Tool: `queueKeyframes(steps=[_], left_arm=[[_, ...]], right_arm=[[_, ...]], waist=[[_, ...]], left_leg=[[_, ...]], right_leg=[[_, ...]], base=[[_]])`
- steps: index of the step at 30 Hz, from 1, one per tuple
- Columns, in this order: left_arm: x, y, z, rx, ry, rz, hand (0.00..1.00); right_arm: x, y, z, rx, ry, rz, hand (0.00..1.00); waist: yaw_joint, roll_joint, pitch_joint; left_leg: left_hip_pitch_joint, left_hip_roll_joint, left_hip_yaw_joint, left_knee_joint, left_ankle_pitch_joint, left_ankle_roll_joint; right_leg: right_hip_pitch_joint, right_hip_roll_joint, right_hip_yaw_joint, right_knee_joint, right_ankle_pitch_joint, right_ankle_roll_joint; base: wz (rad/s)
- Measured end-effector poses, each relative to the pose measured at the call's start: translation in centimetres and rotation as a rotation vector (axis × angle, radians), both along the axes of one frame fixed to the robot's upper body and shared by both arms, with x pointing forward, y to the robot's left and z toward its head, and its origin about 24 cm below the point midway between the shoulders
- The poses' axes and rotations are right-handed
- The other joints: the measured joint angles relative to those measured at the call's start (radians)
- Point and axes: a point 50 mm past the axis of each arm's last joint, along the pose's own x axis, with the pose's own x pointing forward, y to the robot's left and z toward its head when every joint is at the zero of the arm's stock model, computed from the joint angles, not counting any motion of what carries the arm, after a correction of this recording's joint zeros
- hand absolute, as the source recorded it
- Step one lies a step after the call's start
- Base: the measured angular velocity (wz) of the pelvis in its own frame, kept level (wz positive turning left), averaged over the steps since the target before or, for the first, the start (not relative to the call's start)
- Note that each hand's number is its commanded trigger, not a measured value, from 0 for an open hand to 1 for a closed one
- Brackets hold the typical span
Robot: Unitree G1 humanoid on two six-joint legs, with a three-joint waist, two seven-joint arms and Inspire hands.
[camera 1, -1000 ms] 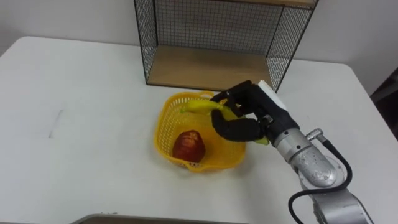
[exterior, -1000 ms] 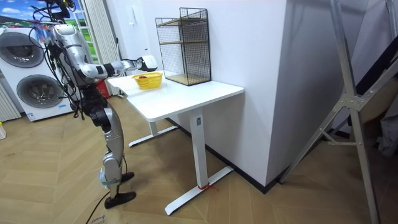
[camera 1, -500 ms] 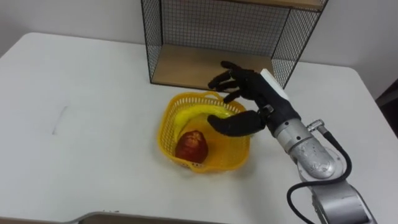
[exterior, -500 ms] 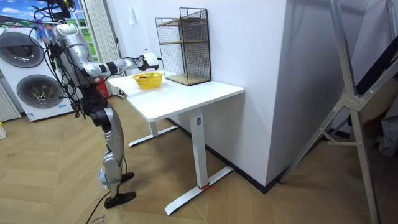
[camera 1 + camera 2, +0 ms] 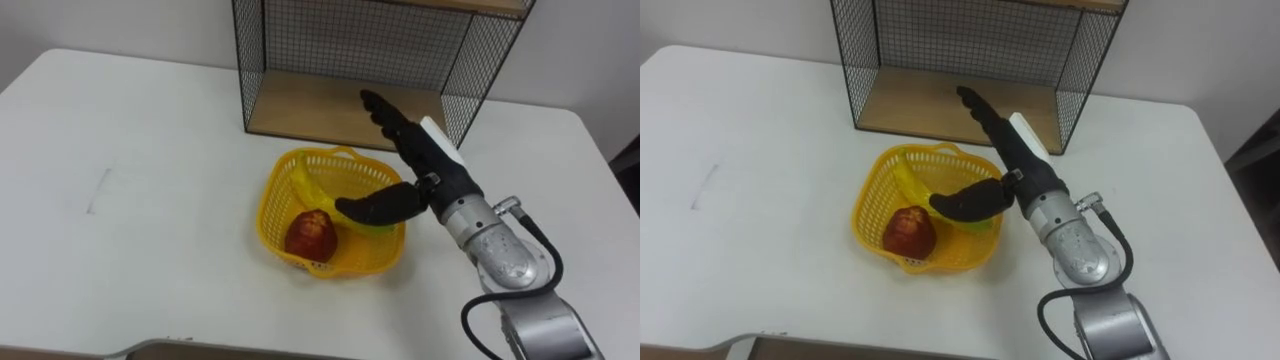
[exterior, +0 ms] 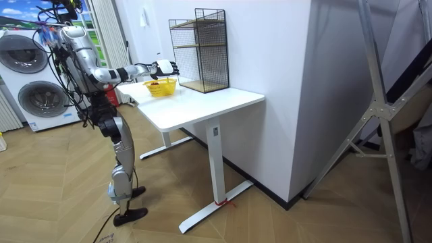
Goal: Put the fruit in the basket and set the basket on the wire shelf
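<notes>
Your robot stood at the end of the white worktop [image 5: 150,150] on the room view's left, its right arm stretched out over it. Two washing machines [image 6: 30,94] stood behind the robot.

From the head camera, the right hand [image 5: 428,170] hung over the far right side of the yellow basket [image 5: 272,205]. Its fingers [image 5: 385,110] were straight and lay close together, pointing toward the wire shelf [image 5: 310,105]. The thumb [image 5: 378,208] was held wide apart from them, reaching out low over the inside of the basket. The hand was fully open and held nothing. I could not tell whether the thumb touched the fruit beneath it or only hovered above it.

Both pieces of fruit lay inside the basket. The red apple [image 5: 311,234] sat at the front, against the near wall. The banana [image 5: 318,190] curved along the back, from the far rim down under the thumb; its yellow was hard to separate from the basket's weave, so its exact outline was uncertain.

The basket itself stood on the worktop, just in front of the wire shelf's lower wooden board and not on it.
</notes>
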Motion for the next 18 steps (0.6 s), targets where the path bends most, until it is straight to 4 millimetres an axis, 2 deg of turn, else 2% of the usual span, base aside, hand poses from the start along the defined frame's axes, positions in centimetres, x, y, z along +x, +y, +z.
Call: queueKeyframes(steps=[7,10,15,18], left_arm=[[-0.1,0.0,0.0,0.003,-0.002,0.01,0.0],[-0.6,0.2,0.0,0.009,0.005,0.033,0.0],[-1.8,0.9,0.1,0.042,-0.004,0.159,0.0],[-3.3,1.5,0.1,0.08,-0.016,0.338,0.0]], right_arm=[[0.0,-0.2,0.0,0.012,-0.004,-0.026,0.0],[0.0,-0.5,0.0,0.07,0.009,-0.034,0.0],[0.1,-1.0,0.4,0.18,0.01,-0.072,0.0],[0.2,-1.8,0.9,0.24,-0.014,-0.132,0.0]], waist=[[-0.003,0.0,0.0],[-0.003,0.003,0.0003],[-0.017,0.016,-0.0031],[-0.036,0.031,-0.0027]], left_leg=[[0.007,0.0,0.001,0.0,0.0,0.0],[0.009,0.0,0.003,0.001,0.0,0.0],[0.008,0.0,0.003,0.002,0.0,0.0],[0.013,-0.002,-0.007,0.004,0.0,0.0]], right_leg=[[0.005,0.0,0.009,0.001,0.0,0.0],[0.006,0.0,0.011,0.001,0.0,0.0],[0.006,-0.001,0.001,0.0,0.0,0.0],[0.016,-0.001,-0.004,-0.002,0.0,0.0]], base=[[0.0],[0.0],[0.01],[0.08]])
